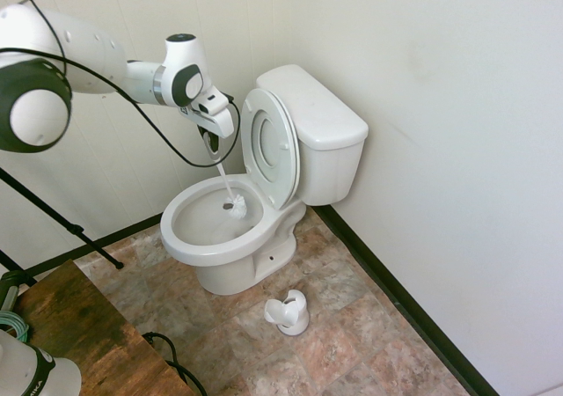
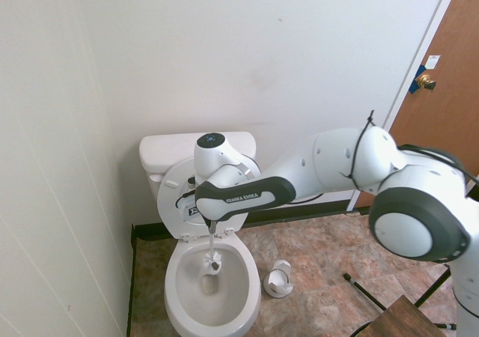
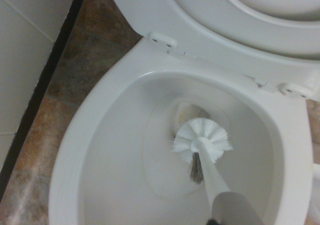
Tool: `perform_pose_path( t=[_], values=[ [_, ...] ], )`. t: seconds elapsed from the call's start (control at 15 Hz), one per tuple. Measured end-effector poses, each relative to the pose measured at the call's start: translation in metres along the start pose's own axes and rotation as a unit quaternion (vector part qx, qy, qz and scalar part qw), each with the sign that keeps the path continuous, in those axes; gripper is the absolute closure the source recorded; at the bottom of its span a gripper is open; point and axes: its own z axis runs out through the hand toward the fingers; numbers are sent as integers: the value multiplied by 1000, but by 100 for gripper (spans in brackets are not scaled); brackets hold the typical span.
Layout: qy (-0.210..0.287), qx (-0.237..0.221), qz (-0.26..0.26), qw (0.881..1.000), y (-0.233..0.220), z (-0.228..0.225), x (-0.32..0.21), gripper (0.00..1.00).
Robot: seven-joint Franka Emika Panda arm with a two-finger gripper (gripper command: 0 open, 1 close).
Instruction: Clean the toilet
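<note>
Fingers [image 1: 212, 148] closed on the handle of a white brush [image 1: 236, 206], the gripper [image 1: 211, 150] hangs above the back part of the toilet [image 1: 211, 224], whose bowl opens below them. The toilet stands on the patterned floor [image 1: 334, 326], near the wall [image 1: 440, 132]. Its seat and lid [image 1: 271, 147] are raised, leaning back toward the tank [image 1: 327, 141]. From the fingers the brush points down, its bristly head over the bowl's opening. Beside the toilet, apart from it, a white brush holder [image 1: 288, 313] rests upright on the floor.
</note>
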Motion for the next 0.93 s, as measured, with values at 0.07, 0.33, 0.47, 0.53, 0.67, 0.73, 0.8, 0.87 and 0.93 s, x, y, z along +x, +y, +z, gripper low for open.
perform_pose_path(
  t=[0.07,0.33,0.47,0.53,0.67,0.73,0.8,0.87,0.93],
  values=[
    [-6,2,0,1000,-7,14,5,100],
    [-17,13,0,1000,-32,49,11,100],
    [-14,14,3,1000,-38,61,17,100],
    [-12,14,6,1000,-40,66,20,100],
    [-10,12,10,1000,-42,79,24,100],
    [-10,10,10,1000,-44,85,24,100],
    [-9,9,9,1000,-46,91,23,100],
    [-9,8,7,1000,-48,96,20,100],
    [-10,7,5,1000,-50,99,17,100]
  ],
)
